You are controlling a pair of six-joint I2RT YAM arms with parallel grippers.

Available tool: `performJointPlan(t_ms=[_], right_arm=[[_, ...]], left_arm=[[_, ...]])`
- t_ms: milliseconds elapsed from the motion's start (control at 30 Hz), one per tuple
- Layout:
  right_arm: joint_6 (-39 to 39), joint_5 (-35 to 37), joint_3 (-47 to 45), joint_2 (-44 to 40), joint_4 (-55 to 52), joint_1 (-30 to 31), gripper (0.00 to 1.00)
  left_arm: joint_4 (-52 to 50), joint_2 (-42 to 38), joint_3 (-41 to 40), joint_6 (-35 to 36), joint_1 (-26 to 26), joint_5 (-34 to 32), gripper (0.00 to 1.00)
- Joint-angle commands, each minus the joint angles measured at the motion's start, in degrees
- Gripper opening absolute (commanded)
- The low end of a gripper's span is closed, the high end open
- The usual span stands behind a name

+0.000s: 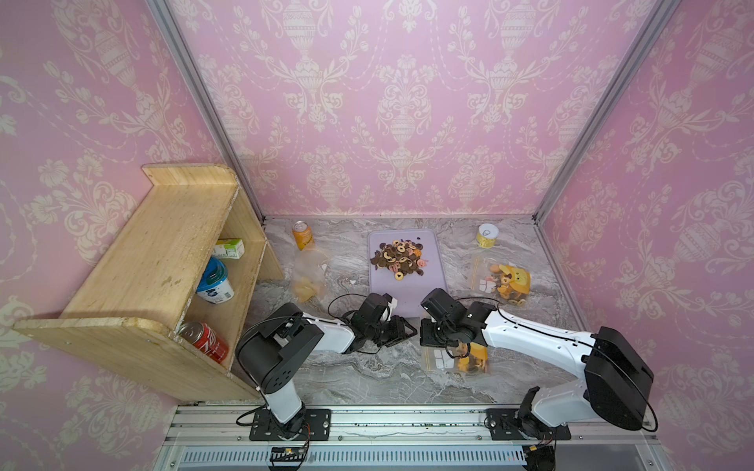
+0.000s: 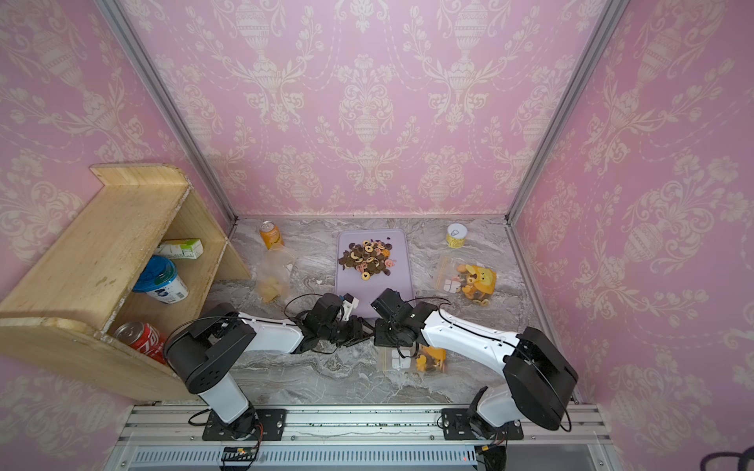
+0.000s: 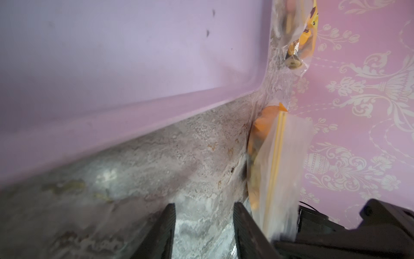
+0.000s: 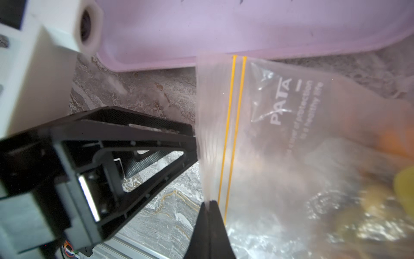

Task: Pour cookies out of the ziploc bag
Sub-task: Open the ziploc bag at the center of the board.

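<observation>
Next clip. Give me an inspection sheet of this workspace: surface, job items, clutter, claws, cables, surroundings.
Surface: marble-look table; a few dark crumbs on the lilac tray.
Job's things: cookies heaped on the tray; held bag off the tray, near the front, contents inside.
Clutter: second bag, crumpled bag, orange can, yellow tin; shelf with carton, tub, red can.
Claws: right claw shut on the held bag's lip; left claw open beside that lip, gripping nothing.
Cables: black cable loops at both wrists; no snag seen.
Surroundings: pink patterned walls; metal rail in front.
</observation>
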Motion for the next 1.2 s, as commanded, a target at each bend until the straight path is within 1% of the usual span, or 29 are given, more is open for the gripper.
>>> performJointPlan(t_ms=[0, 33, 67, 200, 300, 633, 833, 1067, 1167], right_arm=[[0.4, -1.2, -0.3, -1.8, -0.6, -0.7, 0.07], [0.3, -1.2, -0.3, -2.2, -0.9, -0.9, 0.14], [0.2, -1.1, -0.5, -2.8, -1.3, -1.1, 0.19], [-0.7, -1.8, -0.9, -4.1, -1.9, -2.3, 0.29], [-1.1, -2.1, -0.2, -3.9, -2.5, -2.5, 0.34], [-1.9, -0.6, 3.4, 0.4, -5.1, -1.4, 0.33], [-2.3, 1.8, 6.1, 3.4, -6.7, 1.2, 0.33], [-3.3, 7.6, 10.7, 6.9, -12.8, 4.0, 0.32], [-3.6, 9.4, 12.2, 8.1, -14.7, 4.8, 0.3]], left_arm=[[2.1, 0.7, 1.4, -0.9, -1.1, 0.5, 0.45], [1.8, 0.8, 1.6, -0.8, -1.4, 0.4, 0.44], [1.7, 0.9, 1.9, -0.7, -1.5, 0.5, 0.44], [1.7, 1.2, 2.2, -0.7, -1.8, 0.5, 0.43], [1.4, 1.0, 2.4, -0.5, -1.8, 0.6, 0.43], [-0.7, -0.4, 2.2, 0.4, -1.8, -0.1, 0.42], [-1.8, -0.9, 2.3, 0.8, -1.8, -0.3, 0.42], [-2.0, -0.9, 2.4, 0.7, -1.9, -0.3, 0.42], [-1.9, -0.9, 2.4, 0.8, -1.9, -0.3, 0.42]])
